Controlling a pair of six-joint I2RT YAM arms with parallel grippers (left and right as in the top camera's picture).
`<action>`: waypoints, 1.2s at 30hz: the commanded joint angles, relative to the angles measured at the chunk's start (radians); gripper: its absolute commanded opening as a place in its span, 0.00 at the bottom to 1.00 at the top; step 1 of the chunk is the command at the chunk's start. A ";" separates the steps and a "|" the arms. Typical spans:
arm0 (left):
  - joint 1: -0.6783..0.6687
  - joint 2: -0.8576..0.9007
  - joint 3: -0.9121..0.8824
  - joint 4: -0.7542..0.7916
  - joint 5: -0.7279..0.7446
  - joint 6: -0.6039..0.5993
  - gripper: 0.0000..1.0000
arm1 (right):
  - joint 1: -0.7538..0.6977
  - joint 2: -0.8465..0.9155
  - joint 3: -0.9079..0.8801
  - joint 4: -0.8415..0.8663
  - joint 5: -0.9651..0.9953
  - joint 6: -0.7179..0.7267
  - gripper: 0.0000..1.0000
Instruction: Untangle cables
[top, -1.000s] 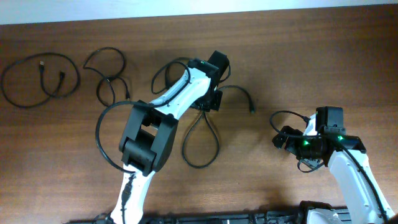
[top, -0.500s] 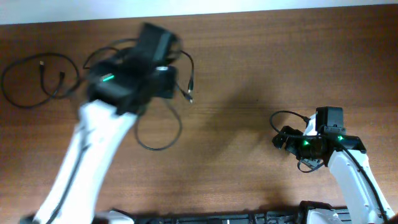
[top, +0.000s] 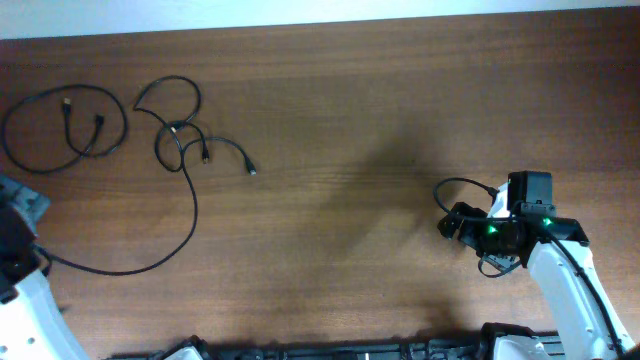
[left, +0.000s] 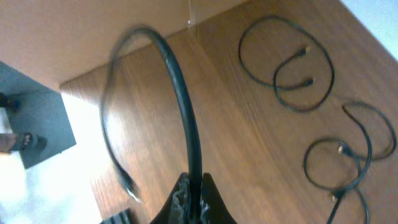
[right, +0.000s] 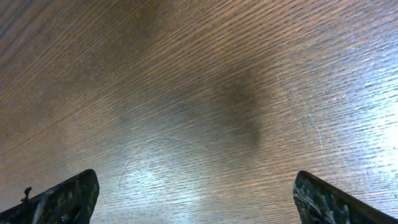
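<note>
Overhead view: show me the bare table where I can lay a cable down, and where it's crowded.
Widest bare wood: mid table, between the tangled cables and the right arm. Also free: the front edge right of the long cable that the left fingers hold. Crowded: far left, the looped cable beside the tangle.

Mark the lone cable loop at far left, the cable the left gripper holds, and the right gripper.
lone cable loop (top: 100, 122): overhead view, a plug end inside it.
held cable (left: 188, 118): left wrist view, its rising arc.
right gripper (right: 196, 180): right wrist view, midway between fingertips.
</note>
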 joint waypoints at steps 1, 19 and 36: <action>0.059 -0.008 -0.005 0.137 0.441 0.385 0.00 | 0.007 0.001 0.004 0.000 -0.002 -0.011 0.99; 0.565 0.153 0.045 0.320 0.602 0.241 0.00 | 0.007 0.001 0.004 0.000 -0.002 -0.010 0.99; 0.430 0.593 0.044 0.068 0.626 0.204 0.99 | 0.007 0.001 0.004 0.000 -0.002 -0.011 0.99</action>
